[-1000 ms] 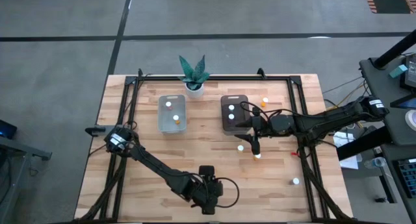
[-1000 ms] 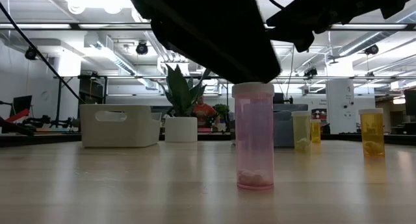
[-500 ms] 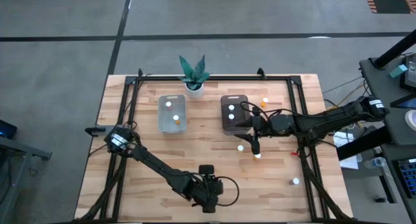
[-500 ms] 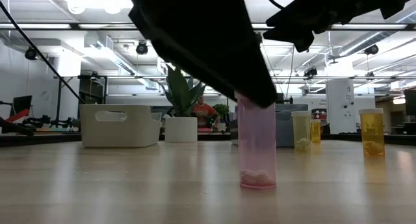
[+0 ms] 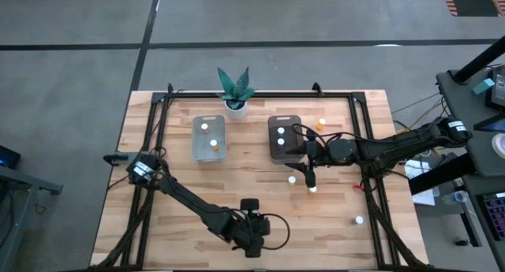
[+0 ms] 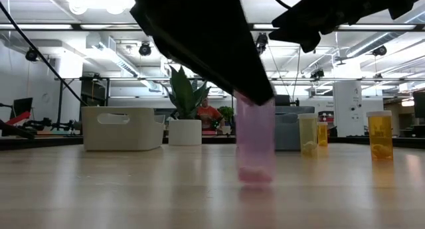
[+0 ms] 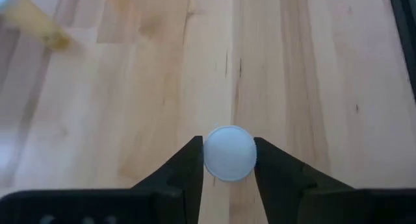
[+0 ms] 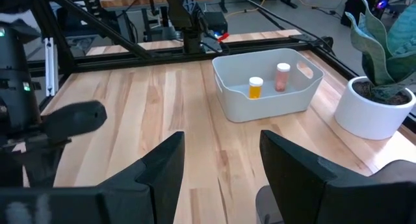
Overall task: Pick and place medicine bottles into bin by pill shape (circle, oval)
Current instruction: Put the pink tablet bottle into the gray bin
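My left gripper (image 5: 251,226) is near the table's front edge, shut on a pink-bodied medicine bottle (image 6: 255,141) with a white cap (image 7: 229,152). My right gripper (image 5: 298,151) hangs open and empty over the near right corner of the dark grey bin (image 5: 284,136), which holds two bottles. The light grey bin (image 5: 209,136) holds two bottles, one orange (image 8: 256,87) and one pink (image 8: 282,76). Several loose bottles stand upright on the table: (image 5: 292,179), (image 5: 312,189), (image 5: 321,124), (image 5: 359,220). My left gripper pinches the bottle's white cap (image 7: 212,154) between its two fingers, one on each side. The fingers come from above, pointing down. The bottle hangs upright below them, its bottom (image 6: 255,176) a little clear of the table.
A green plant in a white pot (image 5: 235,106) stands at the far edge between the bins. The black frame rails (image 5: 371,185) run along the table's sides. Bare wood lies between my left gripper and the bins.
My left gripper has come down over the pink bottle's cap and then risen. The bottle stood on the table before; now it is lifted a little clear, still upright. My right arm has kept still.
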You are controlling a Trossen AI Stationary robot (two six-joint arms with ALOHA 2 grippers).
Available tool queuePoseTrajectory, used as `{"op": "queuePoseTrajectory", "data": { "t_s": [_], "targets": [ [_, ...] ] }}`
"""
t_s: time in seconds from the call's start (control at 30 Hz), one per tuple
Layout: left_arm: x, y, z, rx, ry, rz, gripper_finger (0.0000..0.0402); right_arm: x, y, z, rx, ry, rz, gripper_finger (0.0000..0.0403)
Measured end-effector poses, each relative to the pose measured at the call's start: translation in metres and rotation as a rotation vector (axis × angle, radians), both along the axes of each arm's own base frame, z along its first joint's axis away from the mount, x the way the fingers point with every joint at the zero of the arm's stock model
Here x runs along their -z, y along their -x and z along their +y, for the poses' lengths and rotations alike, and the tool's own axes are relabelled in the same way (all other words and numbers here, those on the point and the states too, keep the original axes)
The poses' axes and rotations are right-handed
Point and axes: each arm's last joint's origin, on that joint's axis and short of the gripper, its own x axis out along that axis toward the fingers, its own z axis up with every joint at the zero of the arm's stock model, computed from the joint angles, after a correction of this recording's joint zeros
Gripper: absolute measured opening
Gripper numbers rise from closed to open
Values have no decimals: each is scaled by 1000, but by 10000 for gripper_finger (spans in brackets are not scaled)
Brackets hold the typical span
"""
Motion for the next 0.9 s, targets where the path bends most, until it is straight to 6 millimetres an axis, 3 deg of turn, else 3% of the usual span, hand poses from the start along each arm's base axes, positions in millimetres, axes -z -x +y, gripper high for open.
{"op": "queuePoseTrajectory", "data": {
  "t_s": [0.2, 0.57, 0.7, 0.9],
  "targets": [
    [-25, 8, 15, 12, -81, 14, 102, -3, 2, 0, -5, 15, -13, 192],
    [-86, 46, 81, -124, -280, 42, 102, -8, 9, -1, -11, 38, -16, 192],
    [-95, 69, 112, -194, -290, 31, 102, -10, 10, -1, -15, 50, -21, 192],
    [-94, 112, 162, -340, -257, 26, 102, -10, 11, -2, -16, 54, -21, 192]
  ]
}}
